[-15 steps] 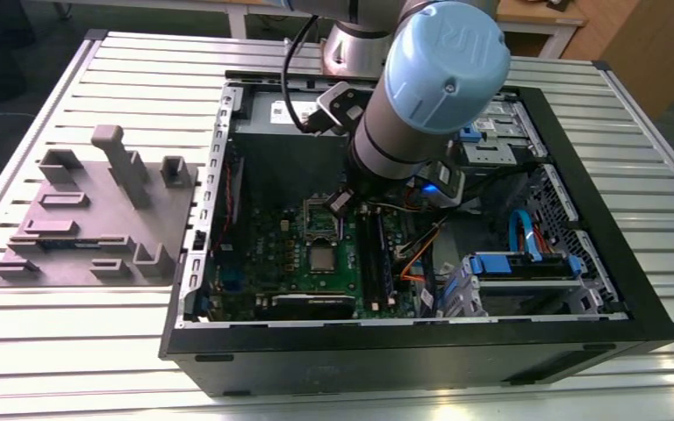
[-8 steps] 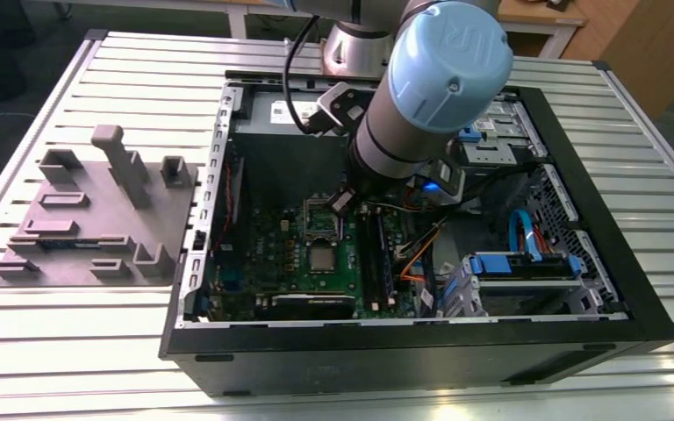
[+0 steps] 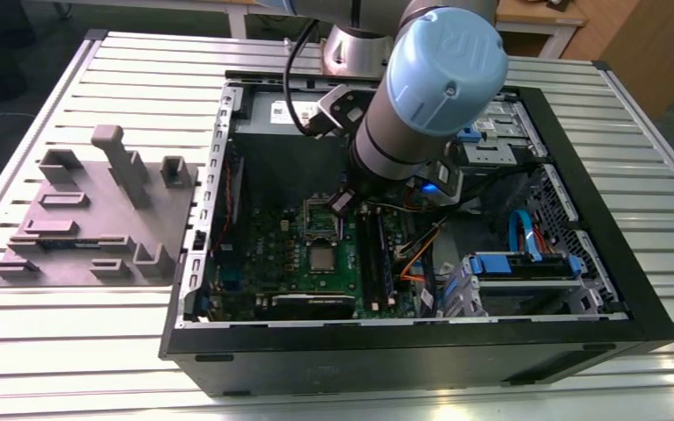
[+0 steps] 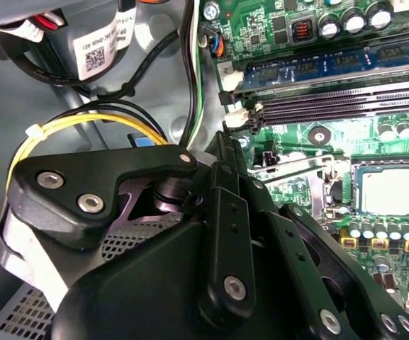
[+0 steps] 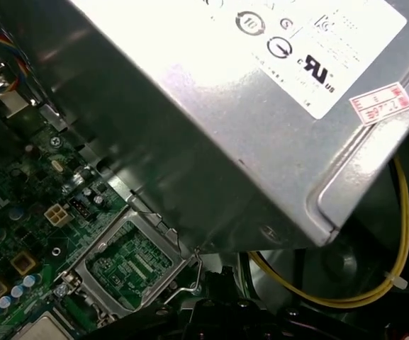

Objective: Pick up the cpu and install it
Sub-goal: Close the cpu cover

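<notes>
One arm [image 3: 431,96] points down into the case [image 3: 407,368]; tool [image 4: 222,147] state cannot be told.

white label [image 5: 310,42] with symbols, pink sticker [image 5: 381,103], on grey metal box [image 5: 190,127]

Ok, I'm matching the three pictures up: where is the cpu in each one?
Exterior view: cpu on the green board, beside the open socket.
Second wrist view: cpu next to yellow-topped capacitors.
First wrist view: cpu near the open socket.
Shared landmark: the green board.
</notes>
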`<state>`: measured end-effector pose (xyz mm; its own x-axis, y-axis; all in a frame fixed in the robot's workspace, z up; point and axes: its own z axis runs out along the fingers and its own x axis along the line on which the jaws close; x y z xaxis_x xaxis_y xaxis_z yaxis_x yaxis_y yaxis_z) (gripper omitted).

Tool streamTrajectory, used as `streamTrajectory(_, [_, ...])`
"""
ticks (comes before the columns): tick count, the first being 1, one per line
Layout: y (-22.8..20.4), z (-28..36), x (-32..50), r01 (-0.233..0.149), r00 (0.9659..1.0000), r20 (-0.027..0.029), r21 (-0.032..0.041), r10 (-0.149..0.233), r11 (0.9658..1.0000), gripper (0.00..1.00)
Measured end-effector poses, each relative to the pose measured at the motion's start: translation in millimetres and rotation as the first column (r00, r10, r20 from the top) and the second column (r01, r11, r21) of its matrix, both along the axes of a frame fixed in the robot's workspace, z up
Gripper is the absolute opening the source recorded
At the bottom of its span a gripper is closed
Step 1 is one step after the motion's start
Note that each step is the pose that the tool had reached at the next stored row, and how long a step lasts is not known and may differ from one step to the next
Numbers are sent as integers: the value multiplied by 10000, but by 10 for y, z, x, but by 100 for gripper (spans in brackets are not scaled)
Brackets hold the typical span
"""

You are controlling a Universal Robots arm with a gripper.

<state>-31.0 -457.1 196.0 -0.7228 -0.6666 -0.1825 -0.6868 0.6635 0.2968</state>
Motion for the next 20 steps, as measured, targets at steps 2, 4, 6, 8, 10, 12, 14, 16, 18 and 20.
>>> streamTrajectory(2, [11,-17,0,0,10000,-1,-1,0,10000,10])
streamTrajectory(4, [18,-24,-8,0,10000,0,1,0,10000,10])
streamTrajectory(6, [19,-25,-14,-22,10000,0,-14,22,10000,10])
streamTrajectory(8, [19,-26,-20,-71,10000,0,-38,71,10000,10])
streamTrajectory(10, [19,-24,-25,-120,9999,-2,-129,120,9998,10])
streamTrajectory(12, [19,-24,-28,-147,9999,-2,-214,147,9997,10])
streamTrajectory(14, [19,-18,-29,-162,9999,-4,-266,162,9995,10])
streamTrajectory(16, [19,10,-31,-168,9999,-4,-283,168,9995,10])
streamTrajectory(18, [19,38,-32,-174,9998,-4,-303,174,9994,10])
streamTrajectory(20, [19,63,-32,-177,9998,-5,-337,177,9993,10])
